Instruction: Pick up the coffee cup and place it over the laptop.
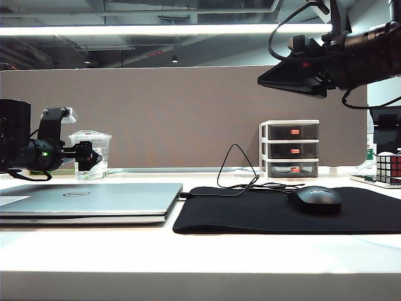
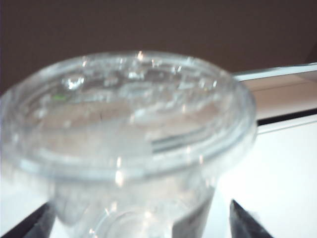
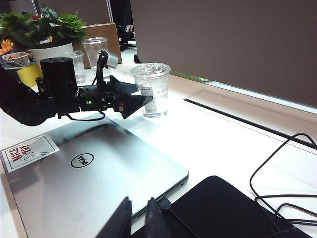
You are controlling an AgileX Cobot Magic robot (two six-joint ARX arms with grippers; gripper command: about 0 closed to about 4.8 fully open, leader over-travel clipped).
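From the exterior view we see the coffee cup standing upright on the table behind the closed laptop, with the left gripper level at it, jaws spread wide on either side. A black mouse pad lies just off the laptop's right edge and carries a mouse; behind it stand a small drawer unit and a puzzle cube. The right arm hangs high at upper right.

In the left wrist view the cup sits between the open fingertips.

In the right wrist view we find the right gripper over the laptop's near edge, jaws nearly together and empty. The cup stands beyond the laptop, and a potted plant stands behind
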